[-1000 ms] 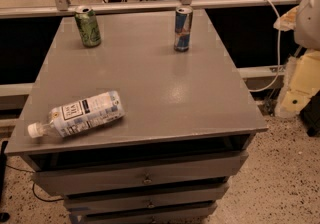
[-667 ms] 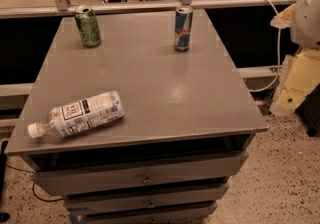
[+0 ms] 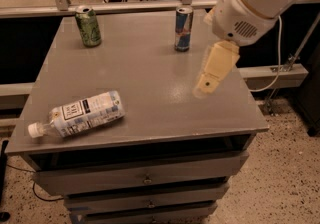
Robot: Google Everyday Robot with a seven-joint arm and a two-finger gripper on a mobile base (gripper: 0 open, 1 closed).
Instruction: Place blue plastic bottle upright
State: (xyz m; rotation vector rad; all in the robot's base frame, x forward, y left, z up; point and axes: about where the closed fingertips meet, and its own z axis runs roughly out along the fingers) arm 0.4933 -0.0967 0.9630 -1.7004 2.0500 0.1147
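The blue plastic bottle (image 3: pixel 82 114) lies on its side near the front left corner of the grey table (image 3: pixel 150 63). Its white cap points left toward the table's edge. It is clear plastic with a pale label and dark print. My gripper (image 3: pixel 206 84) hangs over the right middle of the table, pointing down and to the left. It is well to the right of the bottle and holds nothing that I can see. The white arm comes in from the upper right.
A green can (image 3: pixel 88 26) stands upright at the back left of the table. A blue-and-silver slim can (image 3: pixel 183 28) stands upright at the back middle, just behind my gripper. Drawers (image 3: pixel 145 178) sit under the tabletop. A rail runs behind the table.
My arm has swung in from beside the table's right edge to over its right middle. The bottle and both cans have not moved.
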